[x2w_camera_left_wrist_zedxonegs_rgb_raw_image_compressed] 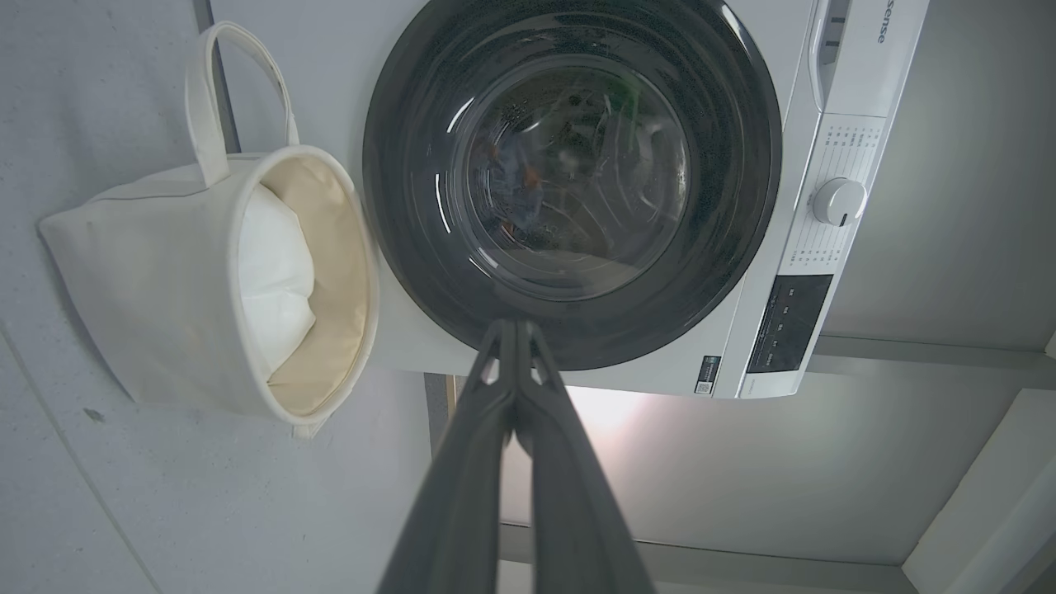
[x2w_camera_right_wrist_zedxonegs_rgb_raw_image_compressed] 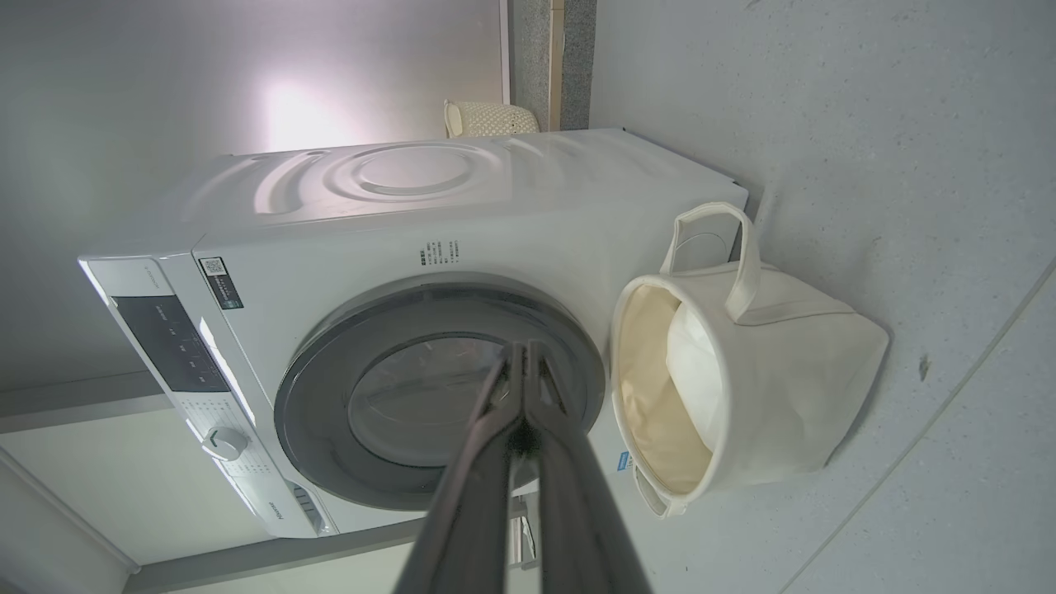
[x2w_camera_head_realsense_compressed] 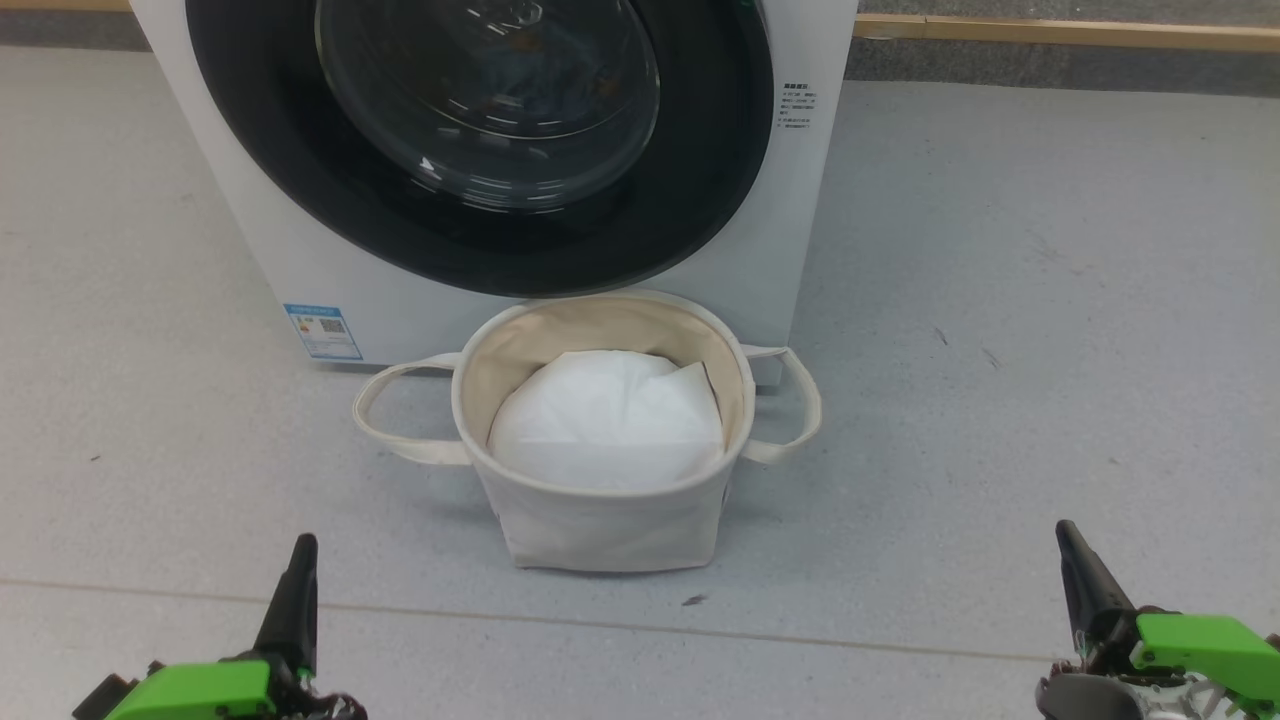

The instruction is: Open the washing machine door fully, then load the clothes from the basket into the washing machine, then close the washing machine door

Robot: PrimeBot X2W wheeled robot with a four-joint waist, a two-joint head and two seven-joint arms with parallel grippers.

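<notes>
While jaws sit closed, basket (x2w_camera_head_realsense_compressed: 600,530) ahead, well apart

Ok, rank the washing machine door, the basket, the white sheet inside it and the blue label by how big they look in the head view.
1. washing machine door, even though the top edge crops it
2. basket
3. white sheet
4. blue label, by far the smallest
</notes>
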